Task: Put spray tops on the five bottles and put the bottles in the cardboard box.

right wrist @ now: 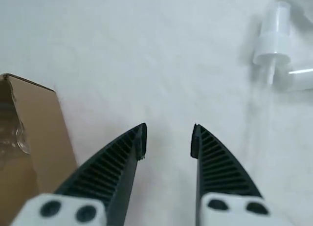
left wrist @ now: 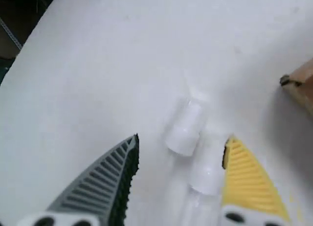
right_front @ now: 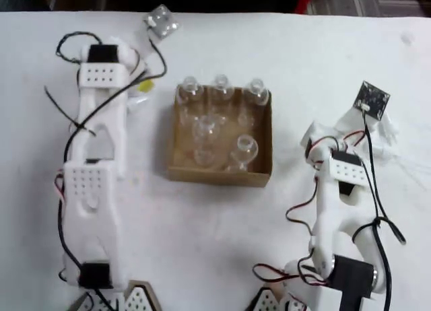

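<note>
Left claw, open, straddles a spray top on the worktop, at 10 o'clock from the cardboard box; right claw likewise open.

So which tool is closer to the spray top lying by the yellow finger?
Left. The left tool has its open fingers on either side of the spray top; the right tool is away on the far side of the cardboard box.

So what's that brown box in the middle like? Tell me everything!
The cardboard box is brown and open on top. It sits flat on the white table, between the left arm and the right arm. Five clear bottles stand inside, three along the far wall and two nearer, none with a spray top. Nothing else touches it.
</note>
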Robot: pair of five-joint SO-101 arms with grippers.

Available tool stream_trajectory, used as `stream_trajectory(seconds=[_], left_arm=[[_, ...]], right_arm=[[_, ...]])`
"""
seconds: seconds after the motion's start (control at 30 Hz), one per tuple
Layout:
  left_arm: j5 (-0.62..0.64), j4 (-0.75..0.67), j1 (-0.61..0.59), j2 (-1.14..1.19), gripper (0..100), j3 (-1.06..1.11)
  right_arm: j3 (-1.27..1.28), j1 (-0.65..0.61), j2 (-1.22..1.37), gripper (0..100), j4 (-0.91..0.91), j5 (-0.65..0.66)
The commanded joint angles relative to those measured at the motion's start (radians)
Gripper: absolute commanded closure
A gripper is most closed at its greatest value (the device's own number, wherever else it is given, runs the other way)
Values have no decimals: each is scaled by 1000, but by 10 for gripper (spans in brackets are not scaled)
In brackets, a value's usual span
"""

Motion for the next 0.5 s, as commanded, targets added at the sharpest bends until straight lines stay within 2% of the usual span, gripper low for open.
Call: stream_trajectory(seconds=[0.0,0.3,0.47], left_arm=[[-130,-15,-19,147,745,-241],[-143,8,-12,375,745,-514],[-175,9,-12,427,745,-528]], right_arm=[[-5,-25,-7,872,-21,0],[-5,-28,-7,872,-21,2],[-3,-53,-5,872,-21,92]])
